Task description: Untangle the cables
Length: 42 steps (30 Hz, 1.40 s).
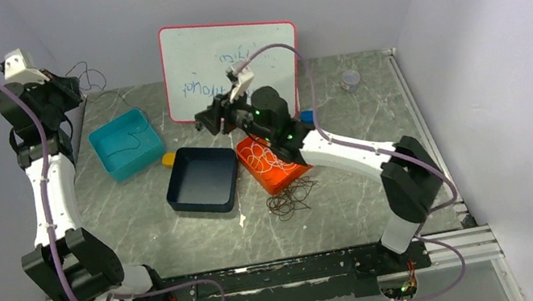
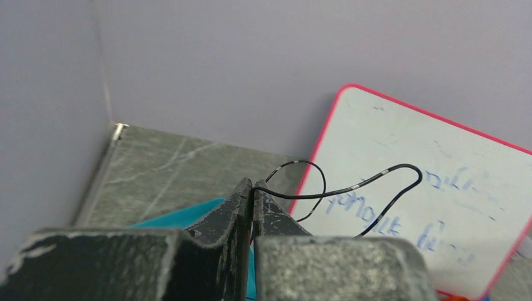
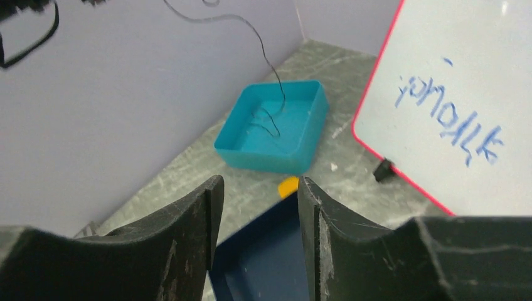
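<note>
From above, the grey marbled tabletop (image 1: 353,201) is hemmed in by pale walls at the left, back and right. Its bare patches lie in the lower middle and along the right of the frame. The left arm stands tall at the upper left with its elbow folded. Its left gripper (image 1: 75,87) is up beside the wall, with a thin black cable (image 1: 91,72) looping off it.

Below it sits a teal plastic tray (image 1: 111,158), and to the right of that a dark blue square tray (image 1: 203,179). Next comes a tilted orange tray (image 1: 284,178) holding curly white cable (image 1: 269,154). A heap of dark brown cables (image 1: 292,198) lies on the table just below it. The right arm reaches from the lower right toward the centre. Its right gripper (image 1: 201,120) is held in front of a red-framed whiteboard (image 1: 189,73).

In the left wrist view, the left gripper (image 2: 252,185) is pressed together, pinching the thin black cable (image 2: 339,190) at its tips. The cable arcs rightward across the whiteboard (image 2: 439,207).

In the right wrist view, the right gripper (image 3: 257,188) is spread, with nothing between its jaws. Beyond it, the thin black cable (image 3: 271,69) hangs from the top of the frame into the teal plastic tray (image 3: 270,157). The left wall is close beside that tray. A small orange block (image 3: 288,186) lies between it and the dark blue square tray (image 3: 263,263).
</note>
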{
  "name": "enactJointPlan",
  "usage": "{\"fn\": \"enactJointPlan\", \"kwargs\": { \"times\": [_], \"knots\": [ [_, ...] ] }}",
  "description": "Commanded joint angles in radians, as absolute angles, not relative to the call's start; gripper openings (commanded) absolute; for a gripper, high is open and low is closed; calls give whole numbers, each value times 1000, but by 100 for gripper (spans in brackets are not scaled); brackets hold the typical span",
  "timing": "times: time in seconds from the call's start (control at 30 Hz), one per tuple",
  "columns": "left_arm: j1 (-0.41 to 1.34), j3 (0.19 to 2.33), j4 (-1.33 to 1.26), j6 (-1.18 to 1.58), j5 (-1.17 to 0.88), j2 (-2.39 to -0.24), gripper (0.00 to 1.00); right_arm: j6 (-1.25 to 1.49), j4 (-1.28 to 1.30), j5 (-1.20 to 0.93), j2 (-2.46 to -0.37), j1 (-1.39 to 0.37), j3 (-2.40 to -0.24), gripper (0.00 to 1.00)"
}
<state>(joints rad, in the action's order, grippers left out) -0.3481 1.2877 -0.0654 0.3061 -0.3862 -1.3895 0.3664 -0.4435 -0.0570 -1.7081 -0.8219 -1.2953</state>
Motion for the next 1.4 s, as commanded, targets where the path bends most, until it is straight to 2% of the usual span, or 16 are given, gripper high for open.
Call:
{"fn": "enactJointPlan", "kwargs": {
  "times": [0.0, 0.4, 0.83, 1.13, 1.37],
  "knots": [
    [-357, 1374, 47, 206, -240, -1482, 7, 340, -433, -11, -1595, -823, -1158, 51],
    [-359, 1405, 187, 161, -59, -1649, 7, 457, -389, -5, -1430, -823, -848, 54],
    [-361, 1407, 296, 183, 256, -1665, 7, 451, -340, -5, -1409, -822, -800, 56],
    [-358, 1444, 336, 210, 236, -1729, 7, 455, -334, -7, -1416, -823, -795, 56],
    [-335, 1458, 313, 213, 72, -1771, 7, 459, -331, -3, -1423, -823, -785, 57]
  ]
}}
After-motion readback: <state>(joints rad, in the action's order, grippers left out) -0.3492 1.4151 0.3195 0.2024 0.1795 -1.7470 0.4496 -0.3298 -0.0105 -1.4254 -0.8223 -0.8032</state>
